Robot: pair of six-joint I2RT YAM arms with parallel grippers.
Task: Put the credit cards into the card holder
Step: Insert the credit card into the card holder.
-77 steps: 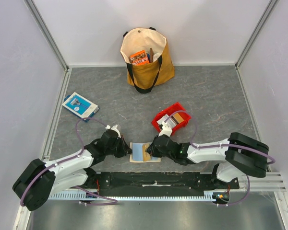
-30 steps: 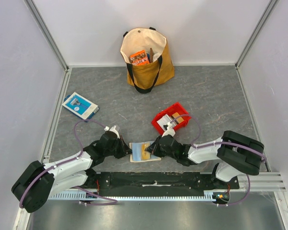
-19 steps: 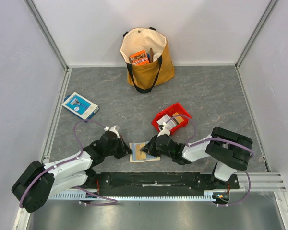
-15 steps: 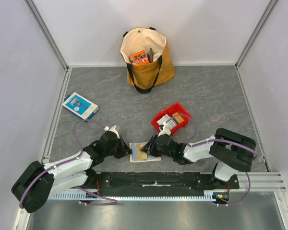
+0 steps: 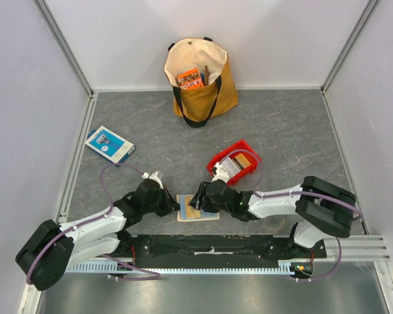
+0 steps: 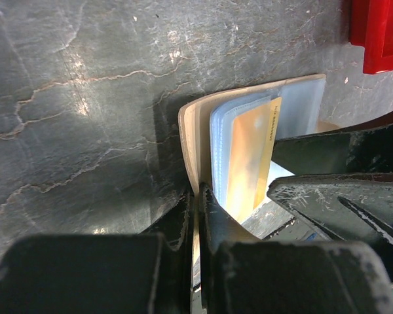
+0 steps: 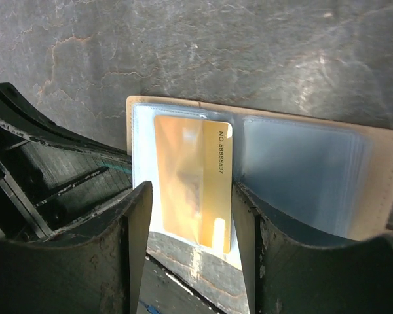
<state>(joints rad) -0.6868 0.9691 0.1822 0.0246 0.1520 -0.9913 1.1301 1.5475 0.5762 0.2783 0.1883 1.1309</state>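
Observation:
The beige card holder (image 5: 185, 209) lies open on the table between the arms, its clear sleeves (image 7: 301, 167) facing up. An orange-gold credit card (image 7: 190, 173) sits in the left sleeve, its right edge sticking out; the left wrist view shows the same card (image 6: 249, 160). My left gripper (image 6: 198, 196) is shut on the holder's beige cover (image 6: 191, 131) at its left edge. My right gripper (image 7: 191, 196) stands open, one finger on each side of the card without touching it. More credit cards (image 5: 238, 163) lie in the red tray (image 5: 224, 152).
A tan tote bag (image 5: 200, 78) with an orange packet (image 5: 190, 78) inside stands at the back. A blue-and-white flat box (image 5: 109, 144) lies at the left. Grey walls close in the table on three sides.
My right gripper has opened and let go of the orange-gold card, which now rests in the sleeve. The right arm shifted slightly left. The left gripper kept its hold.

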